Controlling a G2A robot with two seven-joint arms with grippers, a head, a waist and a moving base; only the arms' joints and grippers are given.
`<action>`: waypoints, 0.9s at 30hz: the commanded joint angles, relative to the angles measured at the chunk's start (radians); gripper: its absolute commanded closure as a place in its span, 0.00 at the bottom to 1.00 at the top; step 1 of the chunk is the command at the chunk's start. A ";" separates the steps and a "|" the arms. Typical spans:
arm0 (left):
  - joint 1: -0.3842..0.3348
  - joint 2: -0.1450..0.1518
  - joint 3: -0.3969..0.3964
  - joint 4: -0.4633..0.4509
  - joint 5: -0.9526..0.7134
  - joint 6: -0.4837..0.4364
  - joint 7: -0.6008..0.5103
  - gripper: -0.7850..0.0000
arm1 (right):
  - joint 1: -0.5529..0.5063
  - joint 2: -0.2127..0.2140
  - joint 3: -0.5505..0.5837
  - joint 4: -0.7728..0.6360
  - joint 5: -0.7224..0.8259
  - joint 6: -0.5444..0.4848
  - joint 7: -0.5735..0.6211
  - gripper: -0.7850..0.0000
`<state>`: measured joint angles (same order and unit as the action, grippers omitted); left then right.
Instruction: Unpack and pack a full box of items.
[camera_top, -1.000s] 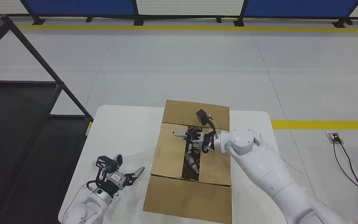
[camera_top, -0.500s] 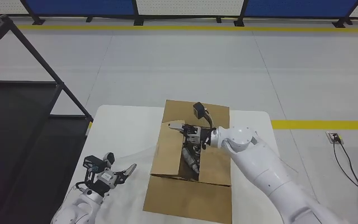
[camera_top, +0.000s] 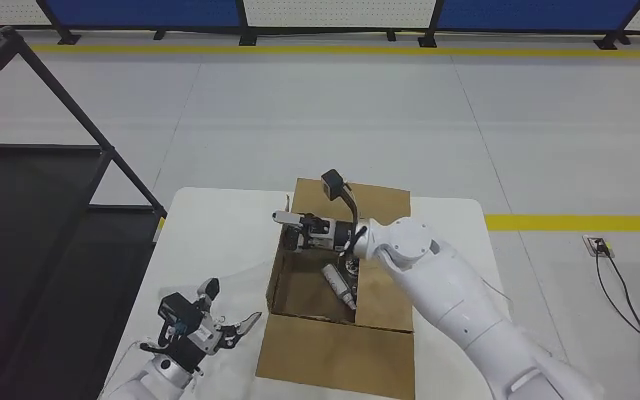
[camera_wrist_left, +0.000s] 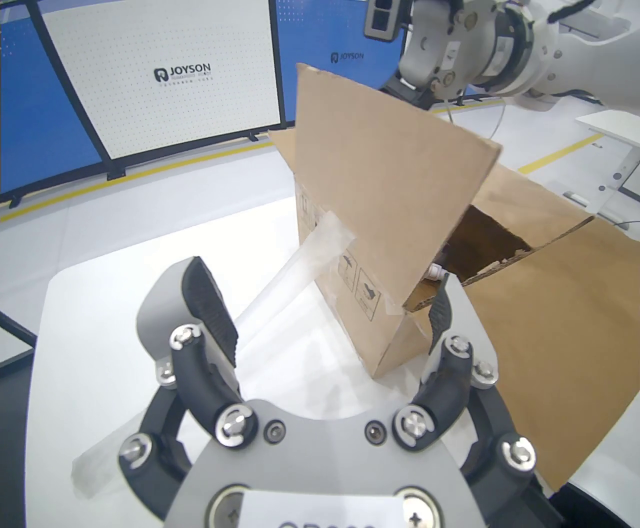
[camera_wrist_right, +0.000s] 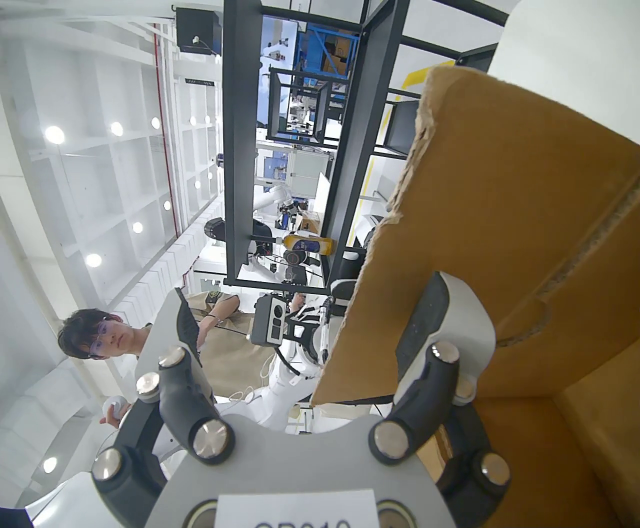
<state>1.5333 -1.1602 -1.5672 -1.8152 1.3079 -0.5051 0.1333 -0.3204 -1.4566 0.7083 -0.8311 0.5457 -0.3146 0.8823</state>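
Unpacking judged barely begun: the cardboard box is seen on the white table with three of its flaps opened, one side flap raised upright between the parted fingers of the right gripper. The left gripper, also parted and empty, is held near the box's corner. Two items are seen inside; removal and repacking are yet to be done.

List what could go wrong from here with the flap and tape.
1. The upright flap sits ungripped between the fingers of the open right pincer; it may fall back over the items in the box.
2. The tape strip trails from the box across the table by the open left pincer; it might stick there and drag the box.
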 joint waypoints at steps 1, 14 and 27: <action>-0.010 -0.001 0.019 -0.005 0.011 0.009 -0.003 0.00 | 0.005 -0.009 -0.005 0.007 0.004 -0.010 0.003 0.00; -0.061 -0.016 0.046 0.001 -0.141 0.158 -0.046 0.00 | 0.040 -0.061 -0.030 0.088 0.033 -0.068 0.175 0.00; -0.066 -0.010 -0.068 0.076 -0.288 0.169 -0.101 0.00 | 0.034 -0.046 0.066 0.143 0.080 -0.191 0.296 0.00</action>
<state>1.4659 -1.1707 -1.6252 -1.7463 1.0267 -0.3337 0.0357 -0.2827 -1.5076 0.7605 -0.6879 0.6227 -0.4962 1.1735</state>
